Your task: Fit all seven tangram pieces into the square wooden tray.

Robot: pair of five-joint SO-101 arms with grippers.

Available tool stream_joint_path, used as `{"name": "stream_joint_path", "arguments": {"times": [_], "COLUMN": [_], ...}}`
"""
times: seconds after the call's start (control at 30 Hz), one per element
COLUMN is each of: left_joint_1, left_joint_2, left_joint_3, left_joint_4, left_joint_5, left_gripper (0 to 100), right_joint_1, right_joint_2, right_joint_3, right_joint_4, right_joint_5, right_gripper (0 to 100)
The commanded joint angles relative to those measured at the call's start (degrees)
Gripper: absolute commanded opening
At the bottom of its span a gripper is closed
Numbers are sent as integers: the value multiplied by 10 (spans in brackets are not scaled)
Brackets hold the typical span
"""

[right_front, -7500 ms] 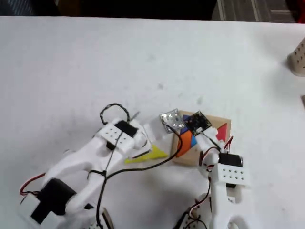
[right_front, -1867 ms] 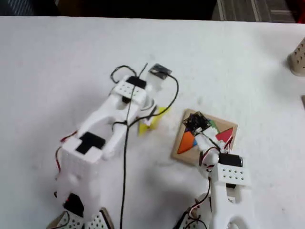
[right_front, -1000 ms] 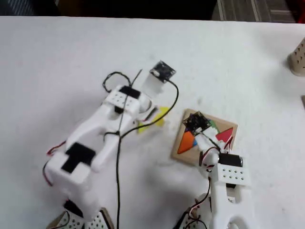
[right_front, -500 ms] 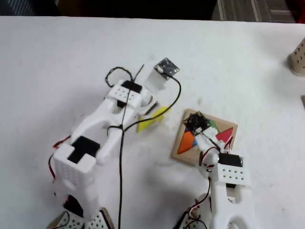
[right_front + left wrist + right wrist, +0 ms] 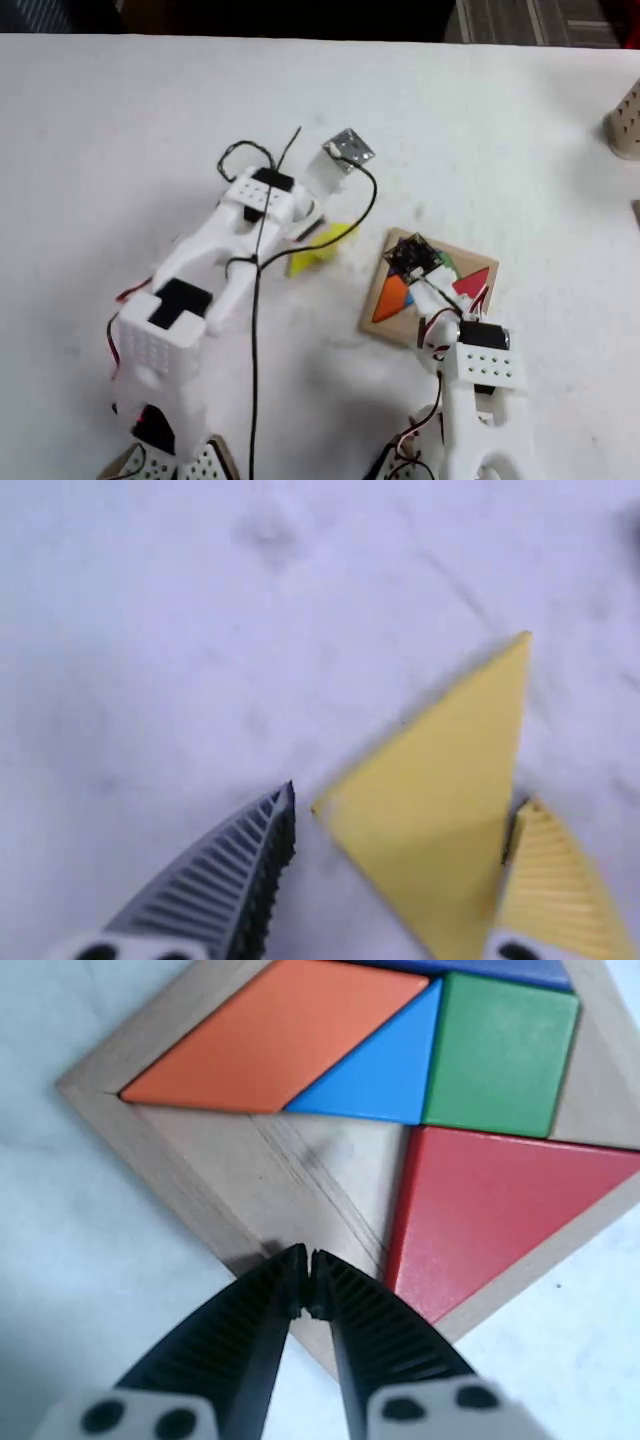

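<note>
In the high view the left arm (image 5: pixel 210 275) is stretching from the lower left up toward the middle of the white table (image 5: pixel 150 120). Its left gripper (image 5: pixel 410 798) is standing open, with the yellow triangle (image 5: pixel 320 248) lying flat on the table between its fingers. In the left wrist view the triangle is sitting against the yellow finger (image 5: pixel 555 880) at the lower right of that frame. A narrow gap is separating its other corner from the grey ribbed finger (image 5: pixel 245 875) at the lower centre. Right of centre in the high view the square wooden tray (image 5: pixel 372 320) is sitting on the table, apart from the yellow triangle. The right wrist view is showing an orange parallelogram (image 5: pixel 280 1035), a blue triangle (image 5: pixel 385 1075), a green square (image 5: pixel 500 1050) and a red triangle (image 5: pixel 500 1210) lying in the tray, plus the edge of a dark blue piece (image 5: pixel 480 968) at the top of the frame. A patch of bare wood is showing beside the red triangle. The right gripper (image 5: pixel 307 1270) is hanging above the tray's near rim with its black fingers pressed together and gripping nothing. At the far right edge of the high view a beige perforated object (image 5: pixel 626 125) is standing.
</note>
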Motion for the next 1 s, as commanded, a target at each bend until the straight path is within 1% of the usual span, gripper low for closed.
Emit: {"name": "stream_joint_path", "arguments": {"times": [0.0, 0.13, 0.27, 0.33, 0.47, 0.97], "left_joint_1": [-1, 4, 11, 13, 14, 10], "left_joint_2": [3, 2, 3, 2, 2, 1], "left_joint_3": [-38, -33, -34, -34, -38, -38], "left_joint_4": [4, 10, 16, 17, 40, 43], "left_joint_5": [-6, -2, -6, -6, -6, -2], "left_gripper": [343, 336, 248, 221, 220, 218], "right_joint_1": [-6, -6, -6, -5, -6, -6], "right_joint_2": [-1, -1, -1, -1, -1, -1], "right_joint_3": [1, 1, 1, 1, 1, 1], "right_joint_4": [7, 7, 7, 7, 7, 7], "right_joint_5": [6, 6, 6, 6, 6, 6], "right_gripper": [16, 16, 16, 16, 16, 16]}}
